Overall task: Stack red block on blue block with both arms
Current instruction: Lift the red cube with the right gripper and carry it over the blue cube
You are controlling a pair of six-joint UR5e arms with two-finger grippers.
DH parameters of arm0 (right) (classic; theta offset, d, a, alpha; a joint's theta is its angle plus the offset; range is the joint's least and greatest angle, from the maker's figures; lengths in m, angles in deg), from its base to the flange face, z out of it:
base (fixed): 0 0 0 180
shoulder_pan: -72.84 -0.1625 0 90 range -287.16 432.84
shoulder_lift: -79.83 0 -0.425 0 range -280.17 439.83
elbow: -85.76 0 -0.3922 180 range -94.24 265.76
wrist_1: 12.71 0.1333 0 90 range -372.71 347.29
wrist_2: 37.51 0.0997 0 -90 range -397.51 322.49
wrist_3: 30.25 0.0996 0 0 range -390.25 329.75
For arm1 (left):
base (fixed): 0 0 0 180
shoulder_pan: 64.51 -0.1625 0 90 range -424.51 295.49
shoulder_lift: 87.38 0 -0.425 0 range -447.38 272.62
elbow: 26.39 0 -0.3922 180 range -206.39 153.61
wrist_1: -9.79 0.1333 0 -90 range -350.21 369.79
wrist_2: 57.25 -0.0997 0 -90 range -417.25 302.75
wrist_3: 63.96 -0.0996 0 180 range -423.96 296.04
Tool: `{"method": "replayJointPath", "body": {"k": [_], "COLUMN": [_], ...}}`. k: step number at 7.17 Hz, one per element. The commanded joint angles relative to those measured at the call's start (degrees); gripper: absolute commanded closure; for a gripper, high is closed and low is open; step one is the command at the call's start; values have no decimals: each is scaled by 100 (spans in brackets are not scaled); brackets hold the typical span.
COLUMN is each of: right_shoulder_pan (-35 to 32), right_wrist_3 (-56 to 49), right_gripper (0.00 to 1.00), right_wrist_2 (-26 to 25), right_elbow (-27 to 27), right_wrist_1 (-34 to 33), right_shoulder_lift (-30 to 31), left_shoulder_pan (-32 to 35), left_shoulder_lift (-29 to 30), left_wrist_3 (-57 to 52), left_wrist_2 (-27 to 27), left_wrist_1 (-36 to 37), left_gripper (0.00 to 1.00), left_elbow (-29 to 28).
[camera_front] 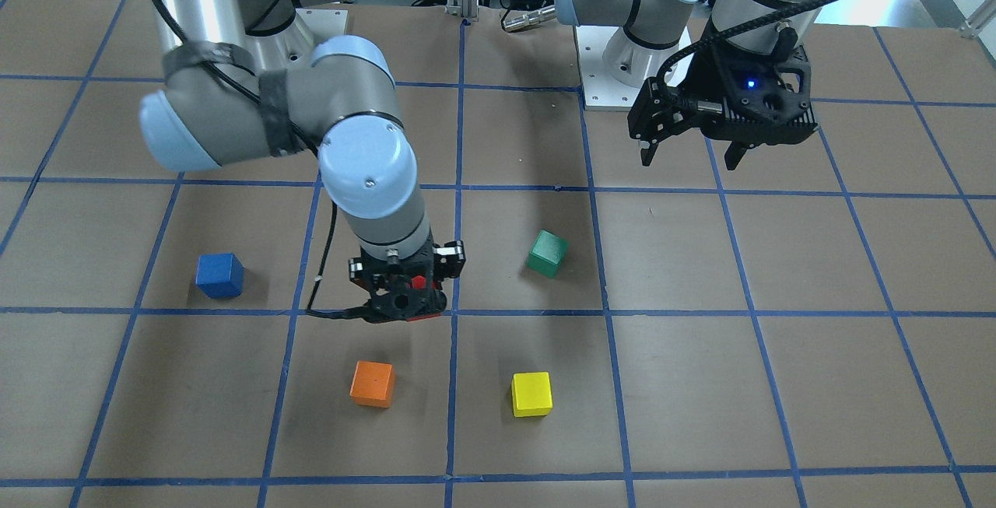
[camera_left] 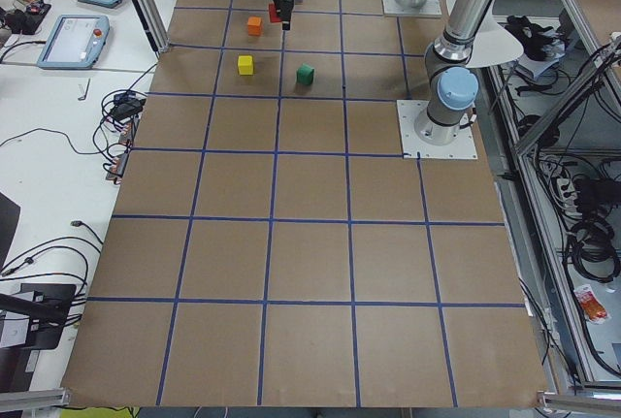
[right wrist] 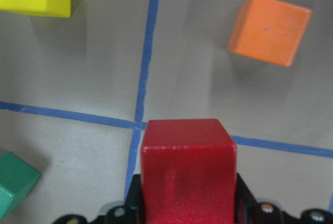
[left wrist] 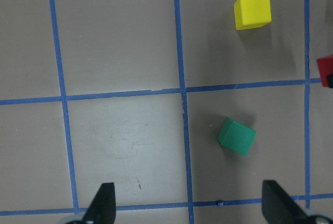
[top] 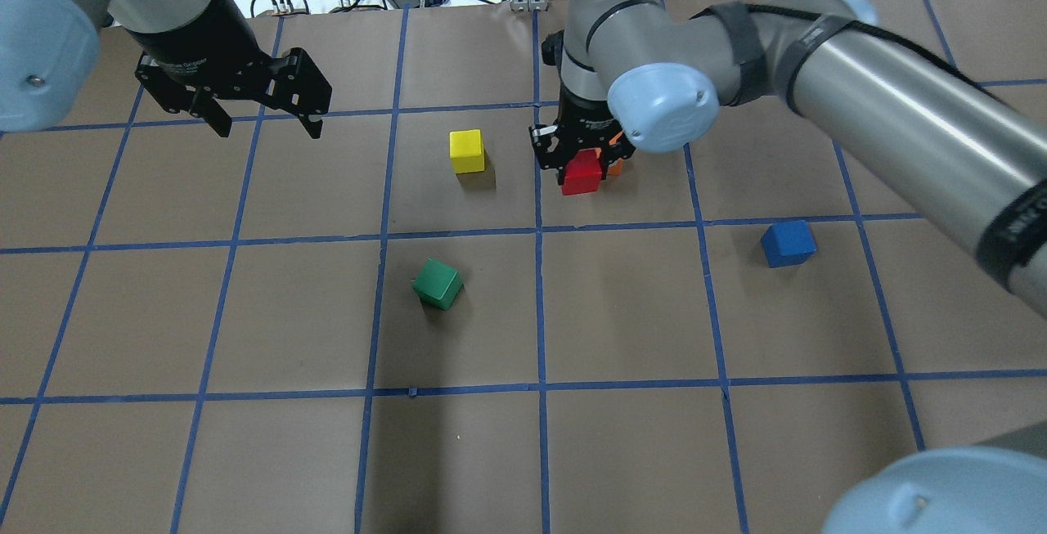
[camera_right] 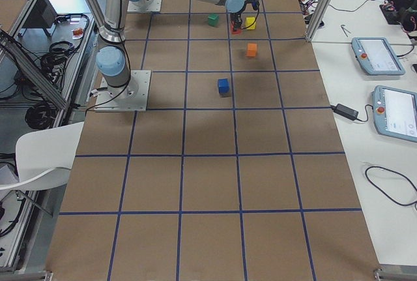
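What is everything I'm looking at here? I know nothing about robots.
table: one, brown with blue tape grid, under everything.
red block: one, red, held in the right arm's jaws.
blue block: one, blue, on the table, robot's right side.
green block: one, green, near the middle.
yellow block: one, yellow, far side, left of the red block.
orange block: one, orange, far side, just beyond the red block.
touchscreen pendants: two, grey, side bench.
right arm: one, silver, jaws shut on the red block.
left arm: one, silver, jaws open, empty.
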Motion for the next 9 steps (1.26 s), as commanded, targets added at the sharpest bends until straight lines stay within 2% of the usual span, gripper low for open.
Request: {"method": "replayJointPath", "body": {"k": [1,2,4,7,9], "right_shoulder_pan": [872,1190,1901,2282,2518], "right_wrist_3": [-517,-1148,-1513,-1866,-2233], "right_gripper": [100,100,100,100,100], "right_wrist_2": [-181,-513,-499,-534,-525], "right_elbow": [-23,-293,-978,-2042,-2474], "right_wrist_1": [910,947,808,-742,-1222], "right_shoulder_lift": [636,847,1252,1349,1359], "left_shoulder_pan": [0,0,0,0,0], "left_shoulder_lift": [6,-2,6,6,6], "left_wrist_3": [3,21,21,21,30], "left_wrist_2": [4,4,4,13,13], "left_wrist_1": [4,4,4,4,13], "left_gripper": [0,0,0,0,0], "left_elbow": [1,-8,1,1,1]}}
